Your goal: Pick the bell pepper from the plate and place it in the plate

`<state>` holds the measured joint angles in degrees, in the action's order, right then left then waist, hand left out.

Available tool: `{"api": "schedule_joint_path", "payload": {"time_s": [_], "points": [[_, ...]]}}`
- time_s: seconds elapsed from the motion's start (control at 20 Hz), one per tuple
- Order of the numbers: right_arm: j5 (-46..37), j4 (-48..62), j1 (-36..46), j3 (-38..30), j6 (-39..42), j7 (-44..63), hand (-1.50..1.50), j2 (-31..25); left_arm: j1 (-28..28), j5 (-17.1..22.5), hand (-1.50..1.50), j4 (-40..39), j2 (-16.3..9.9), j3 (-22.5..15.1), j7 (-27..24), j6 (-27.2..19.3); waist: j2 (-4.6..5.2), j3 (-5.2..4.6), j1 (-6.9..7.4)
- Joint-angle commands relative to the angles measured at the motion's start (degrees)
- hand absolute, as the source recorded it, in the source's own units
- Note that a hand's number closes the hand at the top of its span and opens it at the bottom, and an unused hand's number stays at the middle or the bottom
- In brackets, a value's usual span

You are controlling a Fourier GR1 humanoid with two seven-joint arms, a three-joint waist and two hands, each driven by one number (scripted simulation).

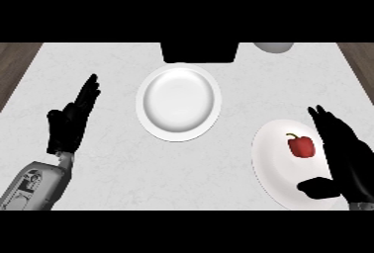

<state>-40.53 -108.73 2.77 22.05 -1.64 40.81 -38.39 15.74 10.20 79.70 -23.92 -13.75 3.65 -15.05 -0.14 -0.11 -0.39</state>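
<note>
Pale marbled surface (110,168) carries everything: at the view's left the left hand (71,122) rests open, fingers straight, holding nothing, beside the bare plate (178,103) that looks meant as the drop spot. Rightward, the bell pepper (301,146) lies on the near plate (274,170), and the right hand (342,158) stands open just beside it, thumb apart, likely poised to close round it.

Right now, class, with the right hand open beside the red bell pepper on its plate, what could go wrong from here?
1. The right hand overlaps the near plate; closing its fingers could nudge the plate or roll the bell pepper away.
2. Carrying it to the empty plate, the pepper might land on the rim and roll onto the counter.
</note>
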Motion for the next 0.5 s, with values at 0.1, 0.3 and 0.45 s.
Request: {"api": "schedule_joint_path", "payload": {"time_s": [0.1, 0.3, 0.45], "points": [[4.2, 1.6, 1.6, -6.4, 8.2, -0.6, -1.5, 0.6, -4.6, -0.5, 0.0, 3.5, 0.2, 1.7, -0.4, 3.8, 0.08, 0.11, 0.5], [-0.2, 8.6, 1.3, -5.8, 7.8, -3.8, -1.5, 4.7, -1.2, -2.9, 0.0, 0.1, 2.8, 3.7, -0.4, 3.8, 0.16, 0.12, 0.38], [-1.0, 10.4, 5.1, -5.5, 13.3, -0.8, -1.5, 6.4, -0.1, -3.1, 0.0, -0.7, 3.0, 5.0, 0.0, 5.3, 0.16, 0.11, 0.47]]}}
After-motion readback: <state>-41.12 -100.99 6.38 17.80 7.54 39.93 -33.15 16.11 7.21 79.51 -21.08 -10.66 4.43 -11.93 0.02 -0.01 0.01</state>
